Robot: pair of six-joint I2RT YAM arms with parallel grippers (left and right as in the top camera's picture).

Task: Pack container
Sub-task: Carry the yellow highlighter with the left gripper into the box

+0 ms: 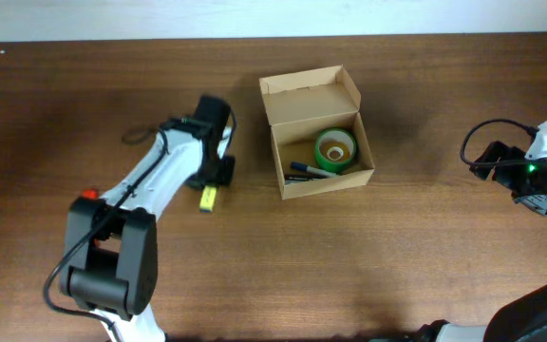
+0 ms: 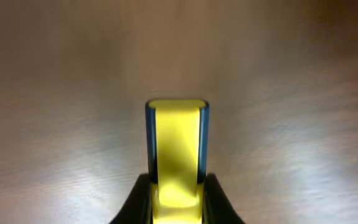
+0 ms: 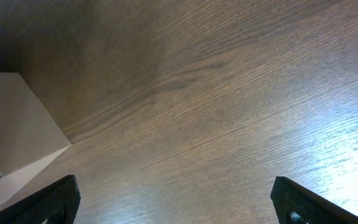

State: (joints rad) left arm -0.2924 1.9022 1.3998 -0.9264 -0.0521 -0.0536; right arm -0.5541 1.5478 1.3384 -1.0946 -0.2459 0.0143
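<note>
From my seat, the left gripper (image 2: 176, 198) is clamped shut on a small yellow piece (image 2: 176, 143) with blue edges. It is pinched at one end, so most of it sticks out ahead of the fingers, low over the table (image 1: 397, 266). The box (image 1: 329, 181) sits just off centre toward 12 o'clock with its flap (image 1: 310, 93) thrown back on the 12 o'clock side. A green tape roll (image 1: 335, 149) and a dark pen (image 1: 310, 170) are already inside. The held piece is out at the box's 9 o'clock, clear of it. The right gripper (image 3: 179, 202) is spread wide with nothing between its fingers, parked far off at 3 o'clock. I judge the carry into the box to be the step in hand. My worries are these: with the bite on one end only, the piece could swivel or slide out as I lift, and the wrist view is too washed out to show how deep the bite goes. If I cross too low, the overhanging end could catch the box's 9 o'clock wall and shove the light cardboard along. If I release over the roll, the piece may end up propped high and foul the flap later
</note>
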